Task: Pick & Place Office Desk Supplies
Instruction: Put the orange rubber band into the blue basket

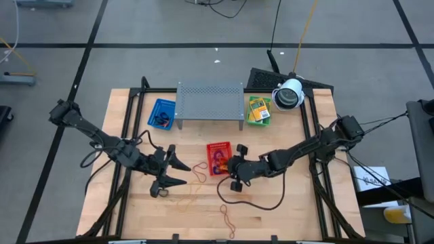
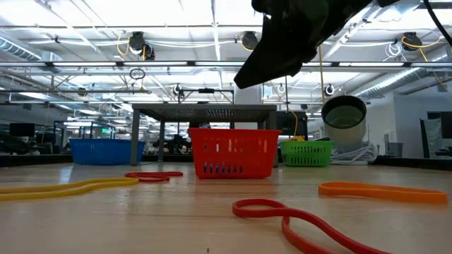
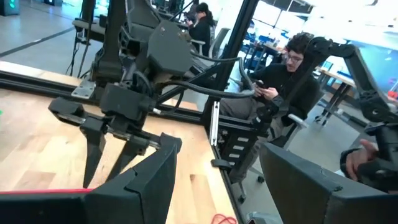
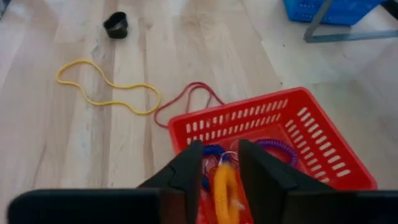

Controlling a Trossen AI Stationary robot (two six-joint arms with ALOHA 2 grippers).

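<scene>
Low view: a red band point(image 2: 296, 224) curls nearest on the counter point(image 2: 176, 226), an orange band point(image 2: 381, 190) to its right, a yellow band point(image 2: 67, 188) to its left. Farther off, the right pincer point(image 4: 219, 171) hangs over the red basket point(image 4: 311, 134), opening above an orange loop point(image 4: 225, 190). The left pincer point(image 1: 178, 173) spreads wide beside it. At the far edge, yellow-and-green packets point(image 1: 258, 108) fill the green basket point(image 1: 258, 121).
</scene>
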